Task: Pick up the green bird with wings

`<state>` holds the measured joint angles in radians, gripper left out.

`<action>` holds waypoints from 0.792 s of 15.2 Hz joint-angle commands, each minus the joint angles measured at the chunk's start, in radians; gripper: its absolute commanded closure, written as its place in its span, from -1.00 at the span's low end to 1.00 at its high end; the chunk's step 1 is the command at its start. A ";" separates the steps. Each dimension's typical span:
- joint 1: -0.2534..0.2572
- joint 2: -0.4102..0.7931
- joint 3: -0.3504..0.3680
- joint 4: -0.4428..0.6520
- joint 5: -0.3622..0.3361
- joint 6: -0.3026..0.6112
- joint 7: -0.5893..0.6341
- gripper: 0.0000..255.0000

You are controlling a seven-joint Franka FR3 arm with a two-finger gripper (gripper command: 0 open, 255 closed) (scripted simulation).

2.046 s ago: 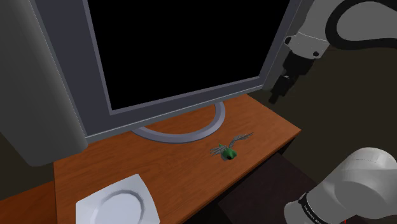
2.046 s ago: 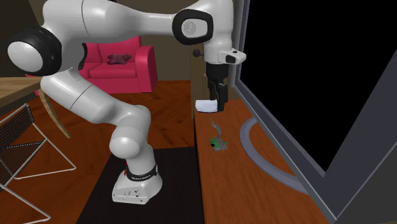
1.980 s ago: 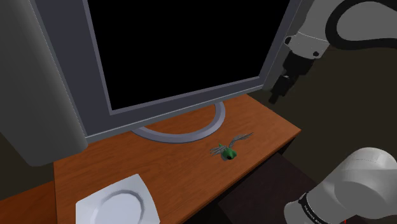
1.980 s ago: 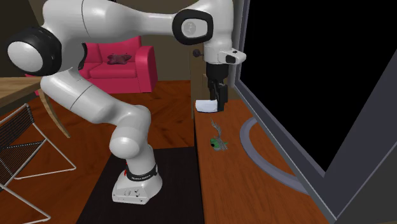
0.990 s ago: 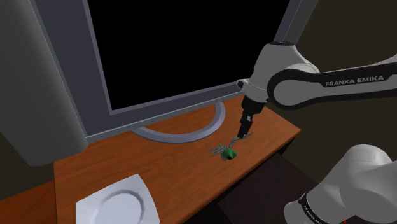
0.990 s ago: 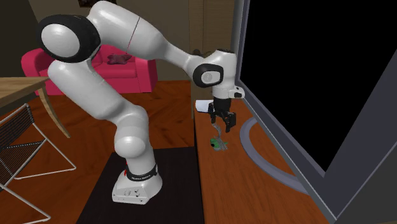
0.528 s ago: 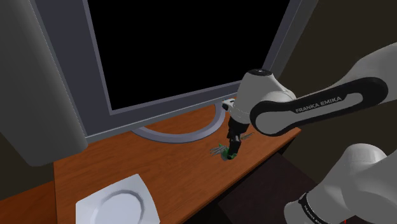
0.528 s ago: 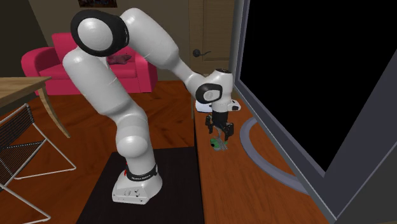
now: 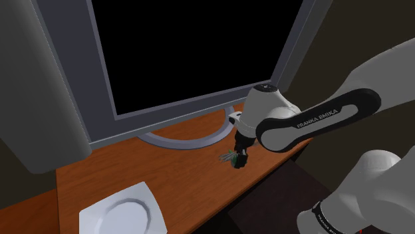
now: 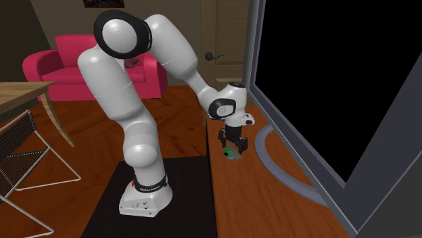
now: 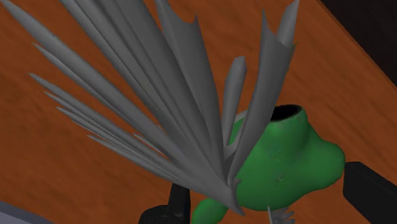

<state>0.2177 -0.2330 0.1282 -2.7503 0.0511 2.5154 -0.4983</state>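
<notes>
The all-black two-finger pincer [image 9: 239, 158] stands spread astride the green bird with grey feathered wings [image 11: 286, 159], near the brown wooden bench's [image 9: 166, 174] robot-side edge. The white arm [image 9: 292, 126] reads "FRANKA EMIKA".

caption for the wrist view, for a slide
Open gripper straddling the green bird, its grey wings fanned over the wood-grain desk.

We see dim room: big grey-framed monitor [image 9: 186, 53], black screen, on orange-brown wooden desk [image 9: 186, 179]. Far left, pink sofa [image 10: 40, 67] on wooden floor [image 10: 81, 169]; brown door [image 10: 226, 27] beyond. Near left, wire chair [image 10: 24, 162], wooden table [image 10: 20, 91] edge.
</notes>
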 commanded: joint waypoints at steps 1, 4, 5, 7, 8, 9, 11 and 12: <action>0.000 0.005 0.001 -0.001 0.000 0.007 0.001 1.00; 0.000 0.004 0.001 -0.001 0.000 0.006 0.001 1.00; 0.001 0.004 0.001 -0.001 0.000 0.006 0.002 1.00; 0.000 0.005 0.001 -0.002 0.000 0.008 0.001 1.00; 0.000 0.005 0.000 -0.003 0.000 0.009 0.000 1.00; 0.000 0.003 0.000 -0.004 0.000 0.007 0.000 1.00; 0.001 -0.009 0.000 0.002 0.001 -0.011 0.000 1.00; 0.001 -0.023 -0.001 0.006 0.002 -0.028 -0.001 1.00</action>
<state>0.2191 -0.2494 0.1279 -2.7497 0.0533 2.5002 -0.4991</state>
